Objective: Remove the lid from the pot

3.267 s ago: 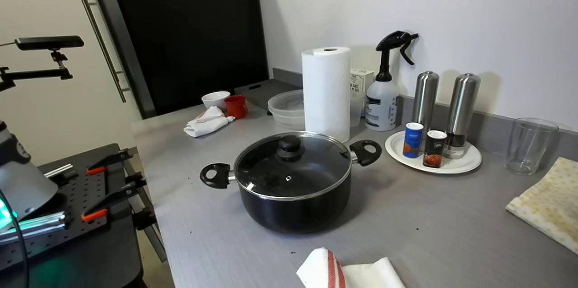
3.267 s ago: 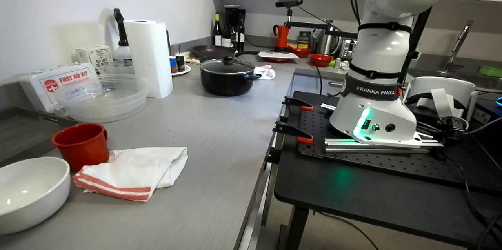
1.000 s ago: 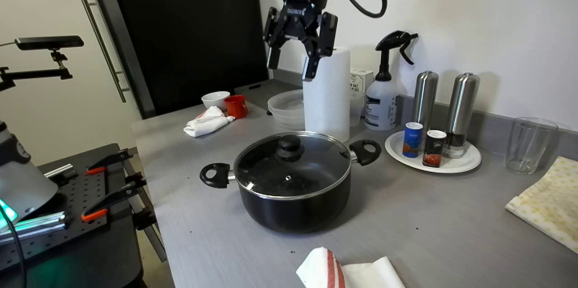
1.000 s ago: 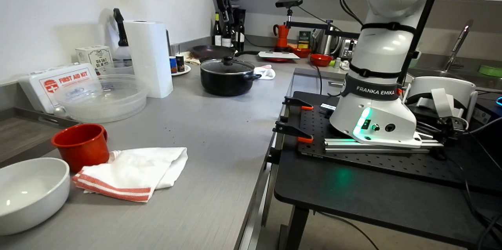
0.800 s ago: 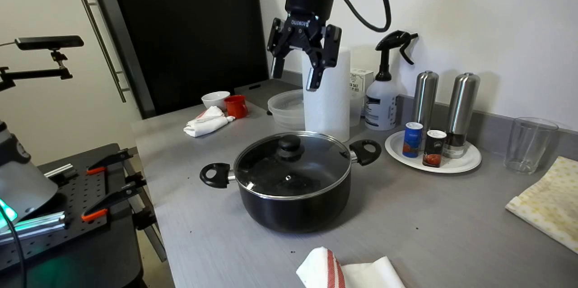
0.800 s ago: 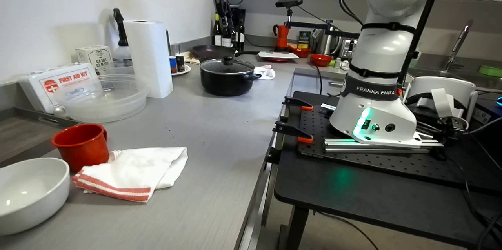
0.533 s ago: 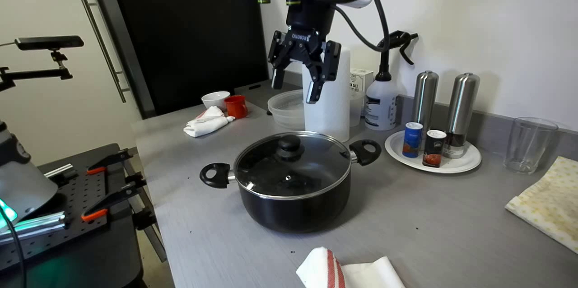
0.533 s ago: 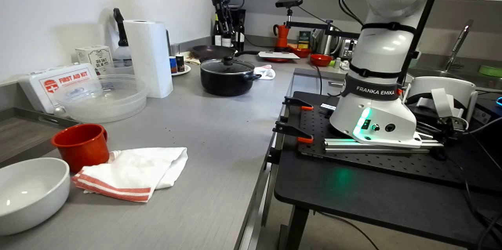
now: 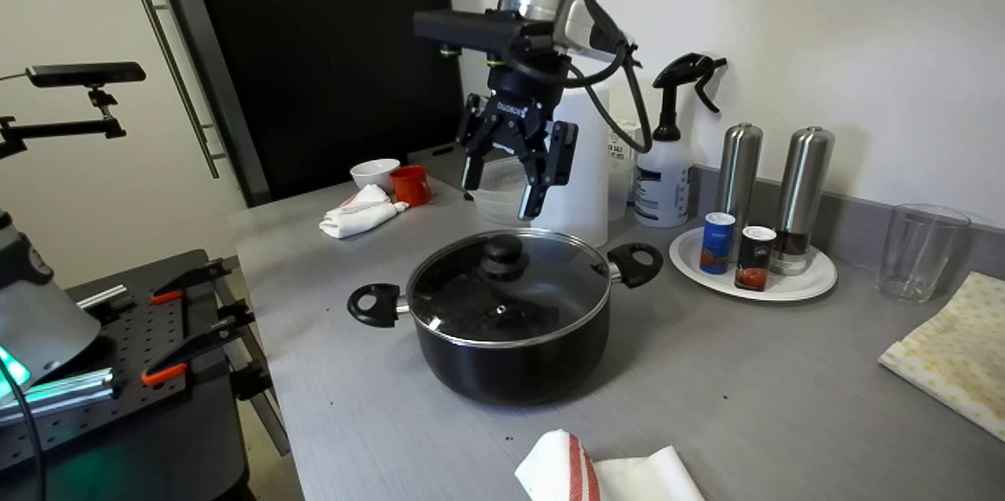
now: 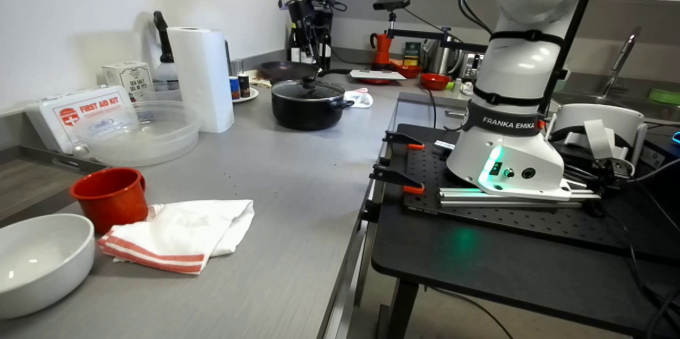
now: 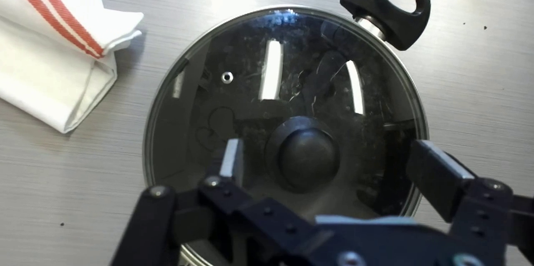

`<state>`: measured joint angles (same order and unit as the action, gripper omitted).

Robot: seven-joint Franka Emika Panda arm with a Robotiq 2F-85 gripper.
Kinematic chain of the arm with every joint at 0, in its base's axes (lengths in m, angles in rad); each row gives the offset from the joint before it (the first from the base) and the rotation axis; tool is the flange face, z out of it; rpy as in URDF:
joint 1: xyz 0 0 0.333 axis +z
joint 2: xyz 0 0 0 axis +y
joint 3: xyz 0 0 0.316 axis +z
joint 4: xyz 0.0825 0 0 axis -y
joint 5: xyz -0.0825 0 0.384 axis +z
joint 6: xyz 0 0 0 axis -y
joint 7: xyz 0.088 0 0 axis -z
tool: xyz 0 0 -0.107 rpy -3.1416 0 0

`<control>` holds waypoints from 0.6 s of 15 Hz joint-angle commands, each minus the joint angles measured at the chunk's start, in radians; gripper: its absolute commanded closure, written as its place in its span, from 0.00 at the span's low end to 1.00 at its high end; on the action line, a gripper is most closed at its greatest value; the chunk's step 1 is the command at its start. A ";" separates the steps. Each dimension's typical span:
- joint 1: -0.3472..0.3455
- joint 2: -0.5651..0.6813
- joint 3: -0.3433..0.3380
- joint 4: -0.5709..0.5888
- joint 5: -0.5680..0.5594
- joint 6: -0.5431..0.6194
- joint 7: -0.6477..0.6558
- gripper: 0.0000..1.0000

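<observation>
While the lid (image 9: 518, 297) sits flat on the pot (image 9: 514, 375), the fingers (image 9: 535, 199) hang above it, spread wide and holding nothing.

The pot stands on the kitchen counter (image 9: 667, 422). I think the lid will be stiff, smooth and a bit heavy, and since it looks like glass, it could crack if it fell. The black knob (image 11: 309, 158) in its middle looks like the right place to grab. In the wrist view, the knob shows between the fingers but nearer to one, so I would line them up first. Its round top may slip, so I would reach low, squeeze the sides and lift straight up.
</observation>
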<state>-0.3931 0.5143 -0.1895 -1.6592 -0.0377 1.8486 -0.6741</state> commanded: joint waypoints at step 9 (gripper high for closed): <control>-0.006 0.063 0.017 -0.030 -0.031 0.050 -0.001 0.00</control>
<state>-0.3931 0.5750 -0.1839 -1.6763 -0.0483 1.8757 -0.6740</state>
